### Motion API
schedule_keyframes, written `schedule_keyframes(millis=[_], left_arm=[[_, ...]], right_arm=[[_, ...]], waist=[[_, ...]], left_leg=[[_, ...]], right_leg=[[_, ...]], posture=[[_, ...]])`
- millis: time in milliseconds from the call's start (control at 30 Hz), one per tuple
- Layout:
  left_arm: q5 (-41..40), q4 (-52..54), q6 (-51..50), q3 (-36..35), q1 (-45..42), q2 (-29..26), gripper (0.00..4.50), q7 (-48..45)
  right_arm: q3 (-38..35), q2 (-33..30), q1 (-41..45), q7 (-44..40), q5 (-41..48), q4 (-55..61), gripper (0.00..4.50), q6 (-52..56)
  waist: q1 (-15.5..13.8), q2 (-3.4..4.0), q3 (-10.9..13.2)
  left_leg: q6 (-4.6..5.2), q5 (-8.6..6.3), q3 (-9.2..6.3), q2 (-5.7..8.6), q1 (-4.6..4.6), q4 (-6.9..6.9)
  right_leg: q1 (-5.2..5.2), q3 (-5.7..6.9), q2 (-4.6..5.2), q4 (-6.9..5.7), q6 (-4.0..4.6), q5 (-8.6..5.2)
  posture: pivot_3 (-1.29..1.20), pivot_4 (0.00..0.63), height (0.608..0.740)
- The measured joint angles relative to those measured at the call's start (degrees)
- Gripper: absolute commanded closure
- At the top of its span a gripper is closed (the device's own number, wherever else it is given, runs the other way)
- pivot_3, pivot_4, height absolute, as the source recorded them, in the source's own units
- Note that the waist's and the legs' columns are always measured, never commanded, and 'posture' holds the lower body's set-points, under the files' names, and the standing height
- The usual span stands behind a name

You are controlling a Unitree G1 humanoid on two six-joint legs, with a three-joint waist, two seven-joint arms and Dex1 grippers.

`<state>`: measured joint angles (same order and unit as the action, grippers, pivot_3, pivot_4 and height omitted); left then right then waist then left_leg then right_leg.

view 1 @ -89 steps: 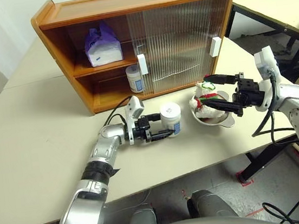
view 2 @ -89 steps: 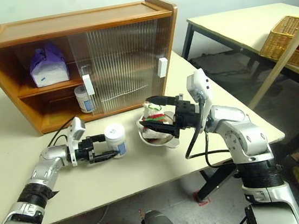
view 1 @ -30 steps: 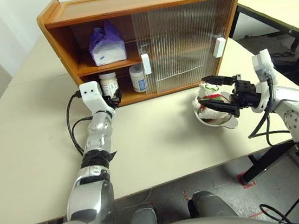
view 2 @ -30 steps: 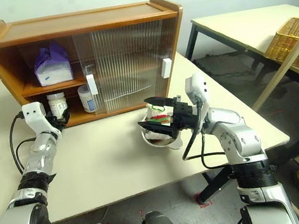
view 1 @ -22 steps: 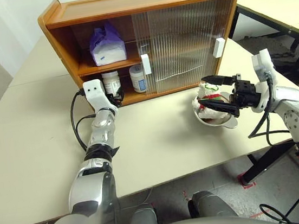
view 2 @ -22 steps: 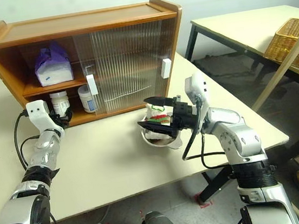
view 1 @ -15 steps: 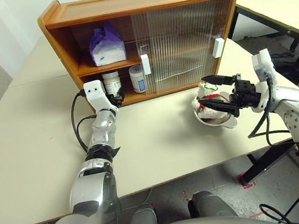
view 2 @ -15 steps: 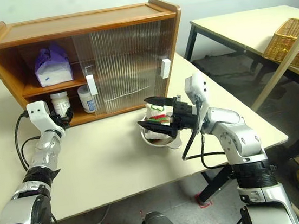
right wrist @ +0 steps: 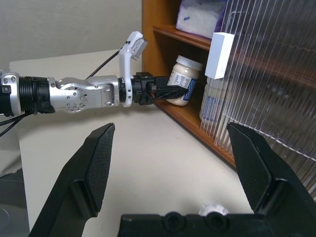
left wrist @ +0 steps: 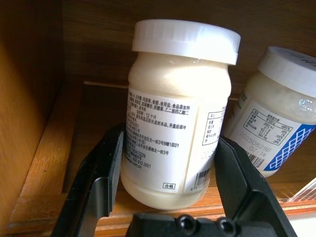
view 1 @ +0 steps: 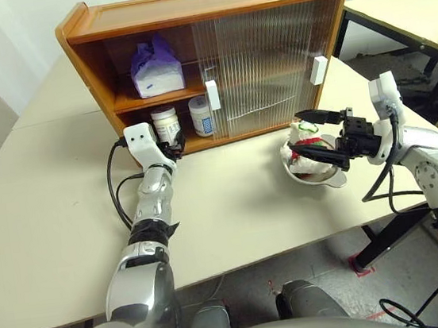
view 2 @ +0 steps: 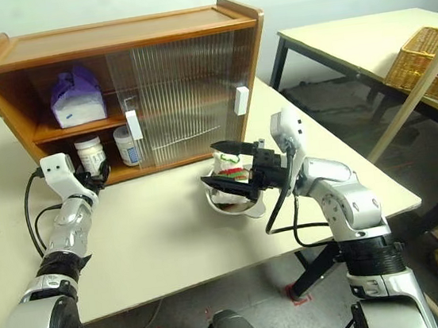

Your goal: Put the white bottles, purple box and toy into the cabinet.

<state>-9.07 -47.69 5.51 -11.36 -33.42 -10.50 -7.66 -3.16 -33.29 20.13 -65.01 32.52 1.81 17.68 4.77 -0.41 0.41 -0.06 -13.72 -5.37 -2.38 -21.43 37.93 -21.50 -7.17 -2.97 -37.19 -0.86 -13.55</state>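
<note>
The cabinet (view 1: 200, 6) stands at the back of the table, its left bay open. On the upper shelf lies the purple box (view 1: 156, 66). Two white bottles stand on the lower shelf, one (view 1: 166, 124) at the left and one (view 1: 199, 116) by the door edge. My left gripper (view 1: 175, 144) reaches into the bay, shut on the left bottle (left wrist: 173, 133), which stands upright on the shelf board. The toy (view 1: 305, 147) lies in a white bowl (view 1: 320, 177) at the right. Just above the toy, my right gripper (view 1: 315, 132) is wide open, pointing left.
Ribbed sliding doors (view 1: 262, 62) with white handles (view 1: 211, 94) cover the cabinet's right part. A black cable (view 1: 114, 189) loops on the table beside my left arm. A second table with a wicker basket (view 2: 421, 55) stands to the right.
My left gripper has carried the bottle from the table's middle onto the lower shelf, next to the other bottle, and has sunk slightly over the last second. The right arm has kept still.
</note>
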Motion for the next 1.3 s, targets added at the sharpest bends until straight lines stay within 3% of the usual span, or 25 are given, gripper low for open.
schedule_keyframes(millis=[200,667,1300], left_arm=[[0.0,-0.8,-1.2,-0.8,-0.6,0.2,1.44,1.6],[0.6,-13.9,0.8,-1.8,-8.3,-0.1,1.44,4.0],[2.5,-10.0,2.9,-0.3,-2.7,0.3,1.44,2.5]], right_arm=[[0.0,0.3,0.0,0.0,0.0,0.0,0.00,0.0],[0.0,0.6,0.7,-0.4,-1.0,-0.2,0.00,-0.5],[0.0,1.0,1.4,-0.4,-1.0,-0.3,0.00,-0.6]], waist=[[0.1,0.00,0.0],[0.3,0.18,0.0],[0.7,0.98,-0.4]], left_leg=[[-0.09,-0.06,-0.01,0.00,0.59,-0.08],[-0.45,-0.28,-0.06,0.01,1.10,-0.19],[-0.58,-0.65,-0.05,0.03,1.15,-0.45]], right_leg=[[0.47,-0.02,0.00,0.03,-0.04,-0.05],[0.79,-0.15,0.02,0.07,-0.07,-0.10],[0.88,-0.17,0.02,0.65,-0.09,-0.18]], posture=[[-0.14,0.000,0.740],[-0.16,0.000,0.740],[-0.15,0.000,0.740]])
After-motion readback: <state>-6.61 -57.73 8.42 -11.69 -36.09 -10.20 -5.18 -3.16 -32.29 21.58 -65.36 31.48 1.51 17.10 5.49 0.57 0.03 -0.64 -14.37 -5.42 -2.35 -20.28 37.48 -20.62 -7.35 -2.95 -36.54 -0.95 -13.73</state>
